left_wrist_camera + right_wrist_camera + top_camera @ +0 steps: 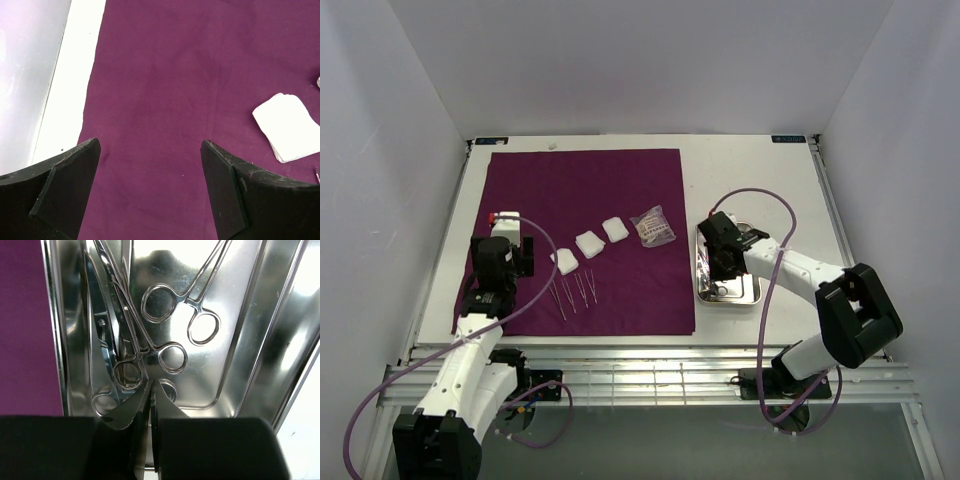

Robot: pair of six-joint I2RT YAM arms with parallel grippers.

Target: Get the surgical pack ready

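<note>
The deep-purple cloth [610,190] lies flat and open on the table. On it lie three white gauze pads [590,244], a small clear packet [653,226] and several thin metal instruments [575,290]. My left gripper [513,255] is open and empty above the cloth's left part [175,75], with one gauze pad [290,127] to its right. The steel tray [753,293] sits right of the cloth and holds ring-handled instruments [160,302]. My right gripper [152,385] is shut low in the tray [280,340], its tips among the ring handles. I cannot tell whether it pinches one.
White walls close in the table on the left, back and right. A metal rail [660,370] runs along the near edge by the arm bases. A strip of bare white table [75,75] shows left of the cloth. The cloth's right edge [22,315] touches the tray.
</note>
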